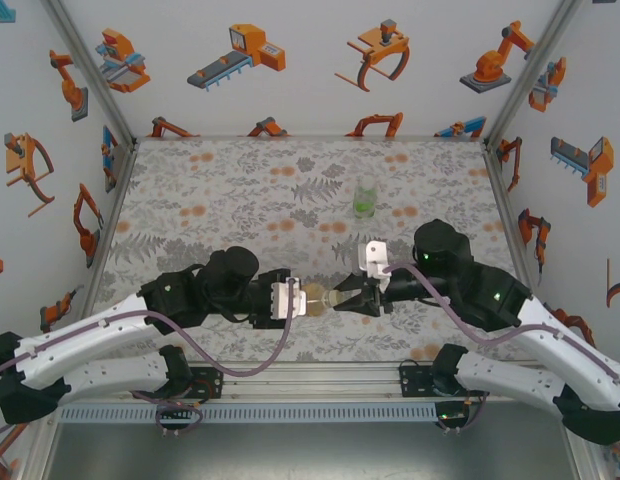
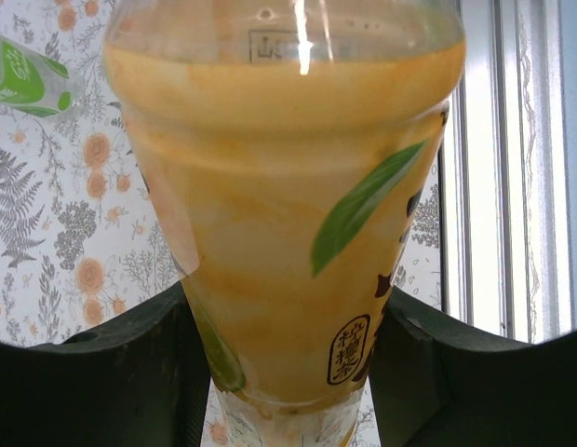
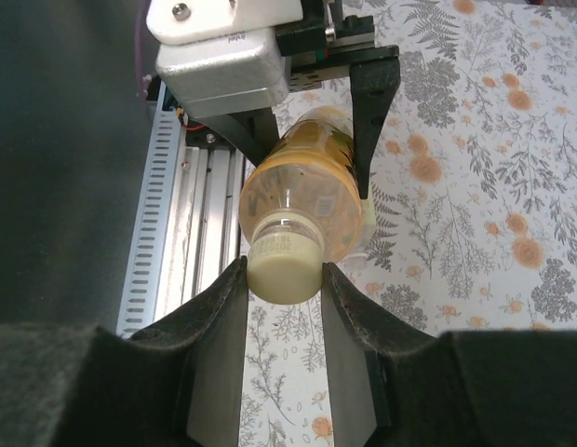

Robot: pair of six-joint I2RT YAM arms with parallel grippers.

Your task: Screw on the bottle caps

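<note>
Two claws meet close to the table's (image 1: pixel 210 200) 6 o'clock edge: left claw (image 1: pixel 306 299) clenched on yellow-orange bottle (image 1: pixel 317 297), held horizontal, neck toward 3 o'clock; right claw (image 1: pixel 338 300) clenched on pale cap (image 3: pixel 284 272). Green-label bottle (image 1: pixel 365 198) upright at 1 o'clock, well apart. Open table surface toward 9–11 o'clock.

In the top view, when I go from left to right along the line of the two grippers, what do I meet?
left arm → left gripper → orange bottle → right gripper, holding the cap → right arm
</note>
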